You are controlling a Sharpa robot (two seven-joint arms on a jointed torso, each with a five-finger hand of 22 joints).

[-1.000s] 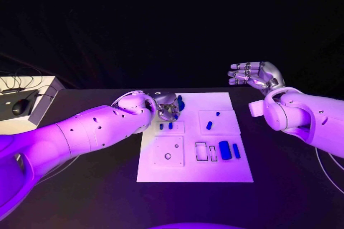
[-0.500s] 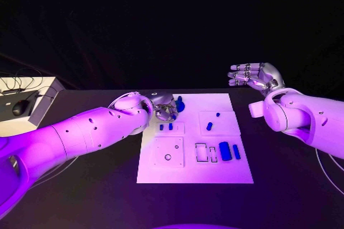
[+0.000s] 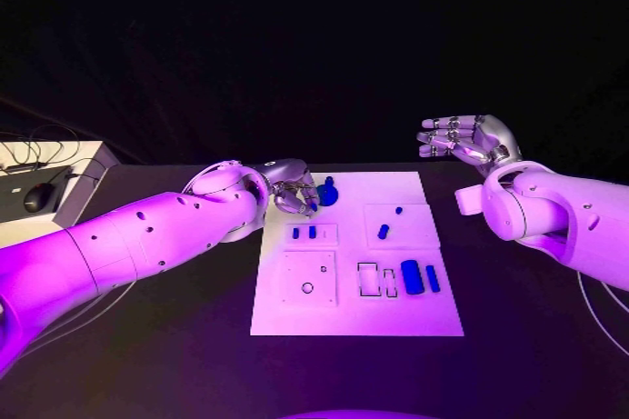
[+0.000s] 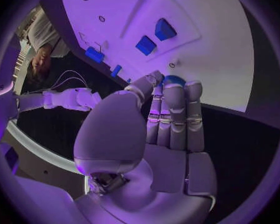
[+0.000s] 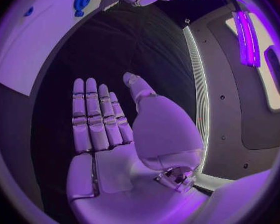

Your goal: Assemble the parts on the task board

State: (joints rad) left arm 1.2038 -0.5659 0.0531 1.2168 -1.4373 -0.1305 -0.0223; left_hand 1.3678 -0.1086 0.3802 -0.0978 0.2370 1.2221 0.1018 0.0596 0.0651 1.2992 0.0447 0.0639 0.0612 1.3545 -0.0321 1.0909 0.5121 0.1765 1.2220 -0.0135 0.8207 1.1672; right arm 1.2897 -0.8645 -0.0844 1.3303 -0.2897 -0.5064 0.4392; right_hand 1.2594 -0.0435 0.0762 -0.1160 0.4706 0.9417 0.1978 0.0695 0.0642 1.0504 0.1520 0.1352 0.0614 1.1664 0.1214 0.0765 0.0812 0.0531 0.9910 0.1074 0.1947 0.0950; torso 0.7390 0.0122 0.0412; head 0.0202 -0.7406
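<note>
The task board [image 3: 394, 314], a white plate in the middle of the black table [image 3: 157, 346], carries about seven small blue parts [image 3: 412, 275]. Compared with a second ago, the left hand [image 3: 291, 190] has edged toward the board's far corner, fingertips at a round blue part [image 3: 326, 195]; whether it grips, I cannot tell. The right hand [image 3: 465, 139] hovers with fingers apart, holding nothing.

My left hand [image 3: 291, 190] is showing polished silver metal, glossy where light is catching it, and my right hand [image 3: 466, 140] is gleaming the same way, its fingers [image 5: 93, 117] looking smooth and segmented. My arms [image 3: 144, 242] are looking like smooth white plastic with a soft sheen. The board [image 3: 354, 301] is looking like flat, matt white plastic. The parts [image 3: 412, 275] are looking like smooth blue plastic. The table [image 3: 184, 346] is lying matt black.
</note>
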